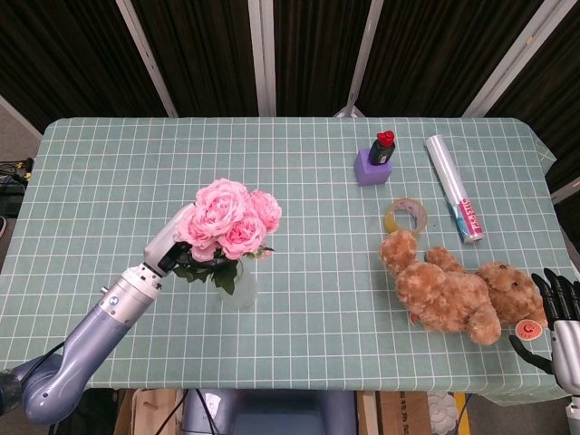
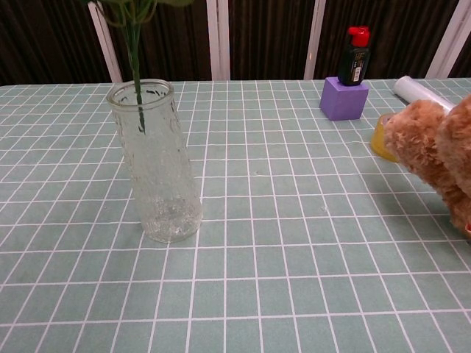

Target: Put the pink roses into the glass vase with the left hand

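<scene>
Your left robot hand (image 1: 170, 249) grips the roses (image 1: 231, 217), stem tip just inside the vase (image 2: 156, 162): lower straight, then let go.

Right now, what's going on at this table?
The robot's left hand holds a bunch of pink roses over the glass vase. In the chest view the stem has just entered the vase's mouth, with its tip only a short way down, so the flowers are not yet fully in. The right hand sits idle at the table's near right edge, holding nothing, beside a teddy bear.
</scene>
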Robot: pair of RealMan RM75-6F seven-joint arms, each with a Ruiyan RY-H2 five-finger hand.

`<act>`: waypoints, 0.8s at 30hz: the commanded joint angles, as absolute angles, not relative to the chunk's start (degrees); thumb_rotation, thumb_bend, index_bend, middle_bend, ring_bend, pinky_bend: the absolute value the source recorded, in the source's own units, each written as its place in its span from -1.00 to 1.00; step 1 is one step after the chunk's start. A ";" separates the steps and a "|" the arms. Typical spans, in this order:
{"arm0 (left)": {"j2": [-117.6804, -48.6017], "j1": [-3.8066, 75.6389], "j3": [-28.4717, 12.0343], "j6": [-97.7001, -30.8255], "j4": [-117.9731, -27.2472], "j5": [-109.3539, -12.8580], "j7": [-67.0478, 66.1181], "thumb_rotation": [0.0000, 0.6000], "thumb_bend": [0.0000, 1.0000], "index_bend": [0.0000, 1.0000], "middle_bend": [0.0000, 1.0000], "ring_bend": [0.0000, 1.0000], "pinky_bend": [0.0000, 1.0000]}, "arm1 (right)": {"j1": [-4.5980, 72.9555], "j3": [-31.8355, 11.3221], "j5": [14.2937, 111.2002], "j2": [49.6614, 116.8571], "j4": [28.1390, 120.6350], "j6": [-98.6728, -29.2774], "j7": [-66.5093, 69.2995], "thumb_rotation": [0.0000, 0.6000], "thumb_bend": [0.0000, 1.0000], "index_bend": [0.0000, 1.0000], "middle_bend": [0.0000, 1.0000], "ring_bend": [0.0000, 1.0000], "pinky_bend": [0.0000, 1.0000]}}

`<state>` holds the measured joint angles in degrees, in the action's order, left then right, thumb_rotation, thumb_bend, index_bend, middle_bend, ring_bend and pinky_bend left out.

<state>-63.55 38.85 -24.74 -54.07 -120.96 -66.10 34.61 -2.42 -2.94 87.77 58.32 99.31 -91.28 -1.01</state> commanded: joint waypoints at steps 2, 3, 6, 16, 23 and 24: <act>-65.44 38.91 -22.63 -52.61 -117.92 -68.12 35.88 1.00 -0.06 -0.30 -0.31 -0.50 -0.17 | -2.53 -2.92 87.91 58.29 99.33 -91.52 -1.00 1.00 -0.56 -0.81 -0.89 -1.00 -1.00; -65.80 38.91 -22.26 -52.31 -117.29 -68.75 36.45 1.00 -0.07 -0.31 -0.32 -0.52 -0.18 | -2.56 -2.93 87.91 58.28 99.31 -91.59 -0.95 1.00 -0.56 -0.81 -0.89 -1.00 -1.00; -66.14 39.06 -21.21 -50.91 -115.90 -70.45 37.82 1.00 -0.08 -0.32 -0.34 -0.55 -0.21 | -2.63 -3.00 87.79 58.24 99.25 -91.71 -0.77 1.00 -0.56 -0.81 -0.89 -1.00 -1.00; -65.01 39.47 -18.36 -47.42 -113.88 -74.53 39.68 1.00 -0.12 -0.47 -0.56 -0.77 -0.48 | -2.82 -2.94 88.11 58.05 99.33 -92.11 -0.42 1.00 -0.56 -0.81 -0.89 -1.00 -1.00; -61.91 38.16 -17.09 -47.55 -113.12 -80.16 44.75 1.00 -0.23 -0.69 -0.81 -0.99 -0.81 | -3.14 -3.04 88.09 57.77 99.33 -92.69 0.45 1.00 -0.56 -0.81 -0.89 -1.00 -1.00; -61.28 38.10 -16.78 -47.29 -112.92 -80.96 45.31 1.00 -0.27 -0.73 -0.85 -1.00 -0.85 | -3.17 -3.02 88.13 57.74 99.33 -92.73 0.56 1.00 -0.56 -0.81 -0.89 -1.00 -1.00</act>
<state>-62.49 38.48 -17.44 -47.55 -113.35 -79.49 44.04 -3.14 -3.03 88.10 57.76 99.34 -92.70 0.51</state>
